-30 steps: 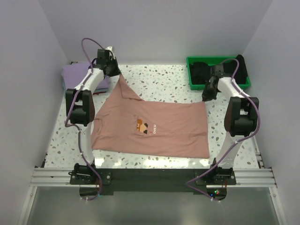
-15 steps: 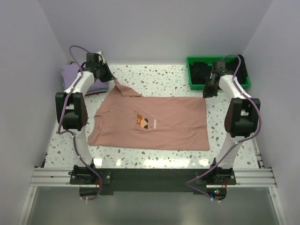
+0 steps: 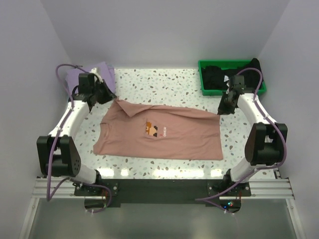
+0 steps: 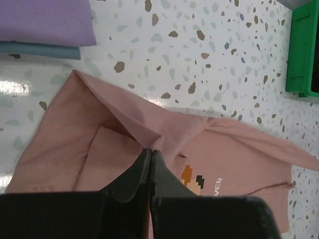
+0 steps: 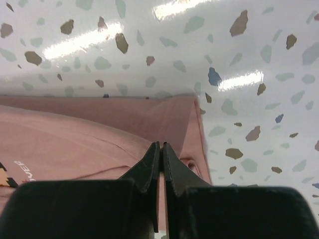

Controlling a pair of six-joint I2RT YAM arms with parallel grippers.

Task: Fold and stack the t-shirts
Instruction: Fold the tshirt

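The salmon-pink t-shirt (image 3: 164, 132) with a small brown-orange chest print lies spread across the speckled table, its far edge lifted and folding toward me. My left gripper (image 3: 110, 97) is shut on the far left part of the salmon-pink t-shirt (image 4: 129, 129), the cloth pinched at the fingertips (image 4: 150, 152). My right gripper (image 3: 223, 108) is shut on the far right corner of the salmon-pink t-shirt (image 5: 124, 129), jaws (image 5: 161, 145) pressed together over cloth. A folded lavender t-shirt (image 3: 82, 75) rests at the far left, also seen as the lavender t-shirt (image 4: 47, 20). A black t-shirt (image 3: 215, 75) lies in the tray.
A green plastic tray (image 3: 205, 89) stands at the far right corner; the green tray's side (image 4: 299, 55) shows in the left wrist view. A teal folded cloth (image 4: 40, 50) lies under the lavender one. White walls close in the table on three sides.
Both grippers have pulled the pink t-shirt's far edge nearer and higher. The left arm swung out left and the raised collar peak has been lifted higher.
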